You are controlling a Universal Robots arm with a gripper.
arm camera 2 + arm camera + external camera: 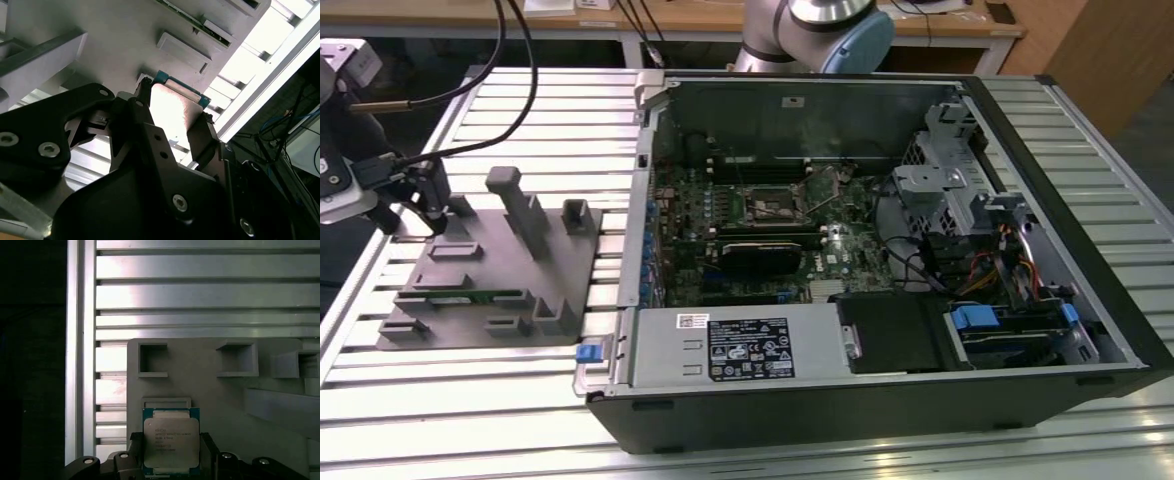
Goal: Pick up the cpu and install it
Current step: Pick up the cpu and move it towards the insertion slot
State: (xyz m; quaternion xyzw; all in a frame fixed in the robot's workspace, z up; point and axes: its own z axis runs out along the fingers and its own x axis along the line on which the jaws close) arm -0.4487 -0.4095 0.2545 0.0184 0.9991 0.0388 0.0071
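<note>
The gripper (171,462) stands over the grey holder (200,390) on the table (520,110). Its fingers (201,140) look clamped on two opposite edges of the cpu (171,445), which is held up in the air above the holder. The hold is narrow and on thin rims only. If it is off-centre, the chip may tilt, slip or snag on the holder, then meet the socket askew.
</note>
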